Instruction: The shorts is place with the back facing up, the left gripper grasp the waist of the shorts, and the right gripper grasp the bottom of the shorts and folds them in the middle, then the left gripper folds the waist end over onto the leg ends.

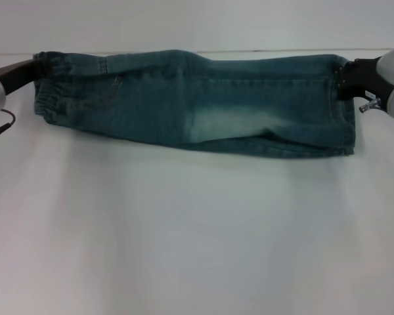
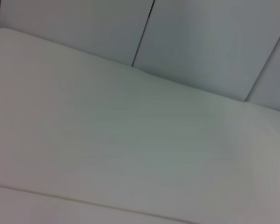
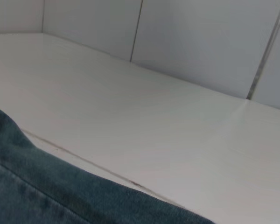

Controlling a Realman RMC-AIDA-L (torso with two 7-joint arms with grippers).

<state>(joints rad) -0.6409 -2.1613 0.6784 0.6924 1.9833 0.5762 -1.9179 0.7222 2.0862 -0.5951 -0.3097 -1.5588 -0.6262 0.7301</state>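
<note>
White table point(image 1: 197, 249) bears folded shorts point(image 1: 197, 105), pincers at both ends.

Shorts point(image 1: 197, 102) on table point(image 1: 197, 236), waist leftward

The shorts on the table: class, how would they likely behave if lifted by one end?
The shorts are soft folded denim, so they would probably droop, not stay flat. The gathered waist looks stretchy. Lying flat on the table, they can't roll.
</note>
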